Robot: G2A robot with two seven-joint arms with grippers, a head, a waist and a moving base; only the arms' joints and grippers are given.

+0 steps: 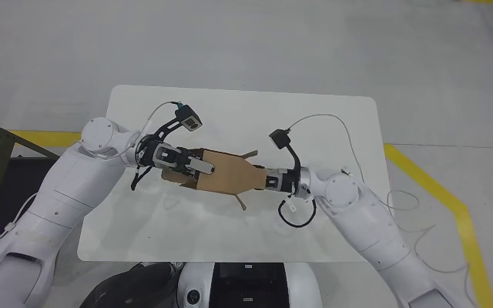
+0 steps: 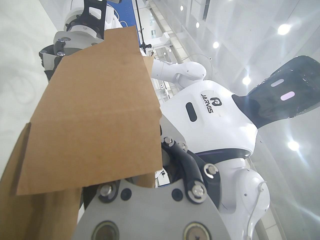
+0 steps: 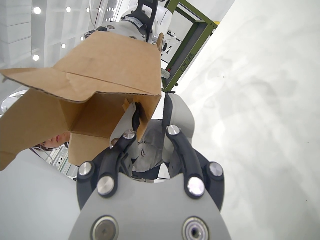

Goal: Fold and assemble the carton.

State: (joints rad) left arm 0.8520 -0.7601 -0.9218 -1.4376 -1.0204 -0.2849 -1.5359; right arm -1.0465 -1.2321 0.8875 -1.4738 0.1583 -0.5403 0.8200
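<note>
Two grippers meet one brown corrugated-cardboard carton (image 1: 227, 175) over the middle of a white, round-cornered table (image 1: 323, 104). Far left, beyond the table's left edge, stands an olive-green metal frame (image 1: 6, 150).

Next comes the left gripper (image 1: 192, 163), set against the carton's left end, with a broad cardboard panel (image 2: 95, 116) running out from it toward the right. Cardboard covers its grip, but it is clamped.

The carton is a half-opened sleeve held lengthwise left to right, well apart from every table edge. Its underside is clear of the tabletop. A narrow flap (image 1: 243, 202) sticks out on the near side and another flap (image 1: 250, 155) on the far side, both toward the right end.

At that end the right gripper (image 1: 258, 182) is still partly open around one carton wall: a grey, black-padded finger (image 3: 130, 118) lies inside the open end and the other finger (image 3: 168, 112) outside, with the wall between them.

Right of it a thin white cable (image 1: 320, 116) arches over the table's far-right part, and a black cable loop (image 1: 296, 217) hangs beside the wrist. White tabletop shows on both the far and near sides of the carton. A yellow floor line (image 1: 431, 185) runs past the table's right edge.
</note>
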